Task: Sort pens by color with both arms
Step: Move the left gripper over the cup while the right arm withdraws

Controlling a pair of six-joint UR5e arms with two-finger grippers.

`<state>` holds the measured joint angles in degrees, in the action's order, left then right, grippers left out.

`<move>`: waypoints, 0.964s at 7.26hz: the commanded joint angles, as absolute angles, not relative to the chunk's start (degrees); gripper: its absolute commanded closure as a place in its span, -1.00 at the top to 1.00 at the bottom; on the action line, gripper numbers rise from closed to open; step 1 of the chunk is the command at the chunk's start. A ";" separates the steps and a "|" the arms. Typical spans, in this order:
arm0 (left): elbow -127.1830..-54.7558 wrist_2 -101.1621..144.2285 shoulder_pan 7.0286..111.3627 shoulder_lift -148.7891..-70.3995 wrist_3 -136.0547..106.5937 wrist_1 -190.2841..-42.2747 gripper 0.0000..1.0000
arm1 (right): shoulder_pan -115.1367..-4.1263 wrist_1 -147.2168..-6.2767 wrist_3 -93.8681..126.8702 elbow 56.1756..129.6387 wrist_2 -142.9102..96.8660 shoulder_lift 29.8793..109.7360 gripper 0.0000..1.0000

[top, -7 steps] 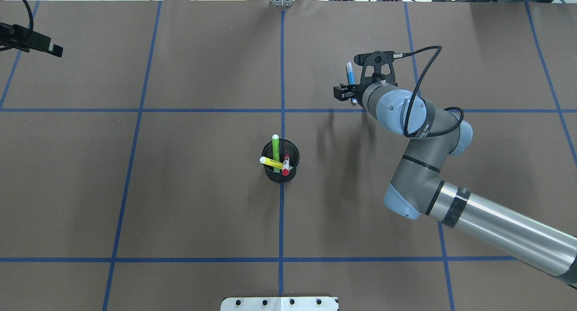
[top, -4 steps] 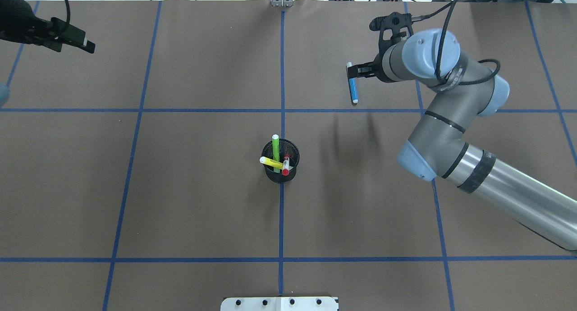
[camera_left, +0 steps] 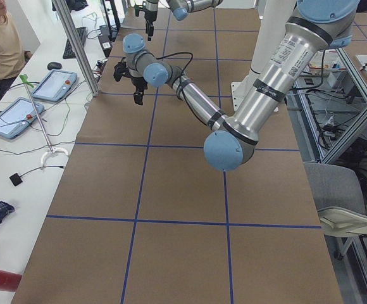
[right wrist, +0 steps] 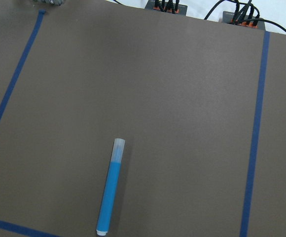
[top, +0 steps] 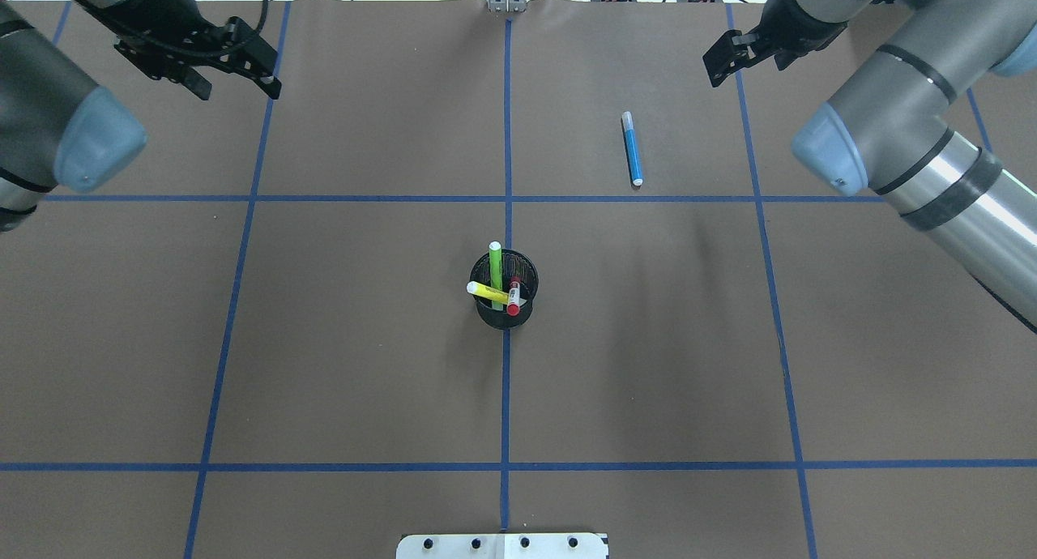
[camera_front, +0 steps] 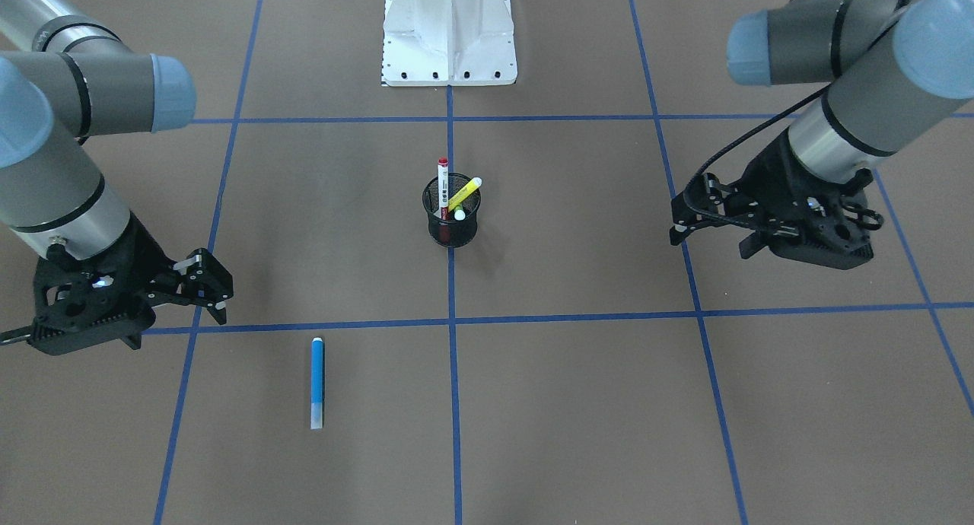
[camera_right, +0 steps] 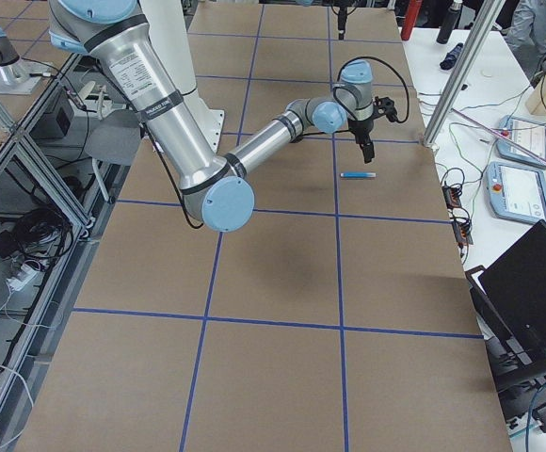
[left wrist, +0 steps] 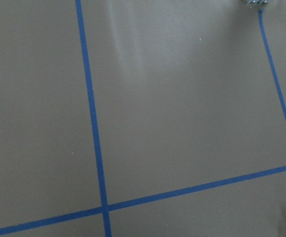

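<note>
On the brown bench (top: 364, 364) seen from overhead, the blue pen (top: 632, 149) lies flat and alone in the far square on the robot's right, just short of a tape line (top: 648, 198). The right fingers (top: 717, 63) hang spread and empty beyond it, near but clear of its far end. The left fingers (top: 261, 69) are parted just as wide over the far left square, well apart from every pen. On the centre line, the green pen (top: 495, 271), yellow pen (top: 486, 292) and red-capped pen (top: 514, 297) stand crossed in the mesh cup (top: 502, 320). By the look of it, blue is sorted and the next pick falls between steps. Whichever arm goes next must travel to the centre, come down over one shaft and close on it alone, without dragging its neighbours or tipping the cup. The camera facing the robot shows the same. Both sets of fingers are open and off the surface, the blue pen sits nearer the camera than the right pair, and the cup stands midway between the arms. From the robot's right end of the bench, the blue pen rests just short of the near arm's fingers, not touching them. The right wrist camera looks down on the blue pen at lower left, with no fingers in frame. The left wrist camera shows only bare bench and tape.
</note>
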<state>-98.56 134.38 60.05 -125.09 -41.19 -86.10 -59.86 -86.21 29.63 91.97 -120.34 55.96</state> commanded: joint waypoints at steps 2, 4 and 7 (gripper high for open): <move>-97.74 132.03 50.66 -135.94 -50.14 -74.27 1.00 | -64.50 -90.09 20.93 92.11 -124.45 56.16 0.98; -93.19 131.66 44.67 -141.82 -55.00 -73.22 1.00 | -64.77 -90.09 19.95 92.20 -124.54 56.69 0.98; -81.66 125.29 36.16 -151.61 -59.58 -70.75 0.89 | -64.95 -89.74 18.38 92.20 -124.63 58.70 0.98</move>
